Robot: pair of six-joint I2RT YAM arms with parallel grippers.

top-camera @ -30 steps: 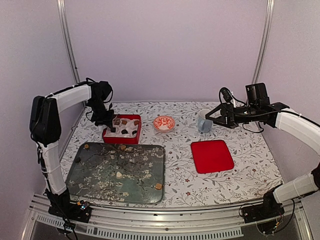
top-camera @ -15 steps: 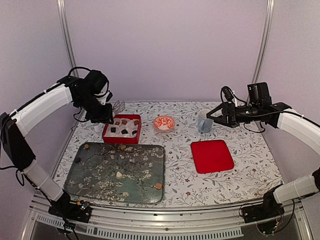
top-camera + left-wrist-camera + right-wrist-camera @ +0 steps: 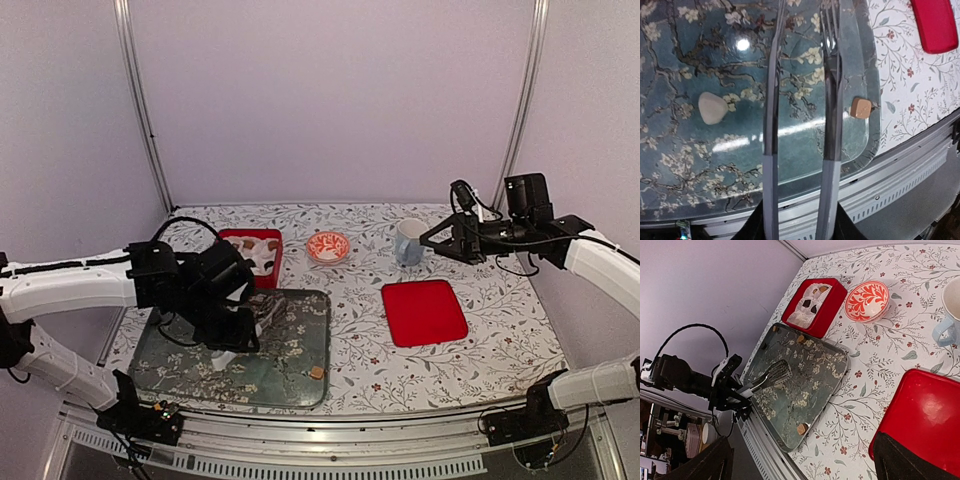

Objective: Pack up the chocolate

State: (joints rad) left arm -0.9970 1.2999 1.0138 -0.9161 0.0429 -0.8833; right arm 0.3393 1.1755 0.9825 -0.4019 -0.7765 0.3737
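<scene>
Swung within the last second from above the red box (image 3: 272, 272) forward and down to the tray (image 3: 300, 345): left tool (image 3: 238, 332), clamped on a pair of tongs (image 3: 831, 125). Blades of the tongs apart, low over the tray, tips pointing away from the near rail and toward the back of the tray. Hardly shifted: right tool (image 3: 432, 240), fingers wide apart and holding nothing, raised beside the mug (image 3: 408, 242) at the far right of the desk (image 3: 360, 375).

Chocolate (image 3: 810, 304) in two places: several pieces already in the red box, and loose pieces on the tray. In the left wrist view, cream lump (image 3: 713, 107) to the left of the left blade, about halfway along it. Caramel cube (image 3: 860, 107) just right of the right blade, close to the tray's rim. Neither piece between the blades.

Likely step in hand: picking up a loose piece. For either piece, a sideways shift of the tongs, then closing across it. Left arm by far the nearer; right arm well apart from the tray. Probable risk: a small piece sliding on the glossy tray.
</scene>
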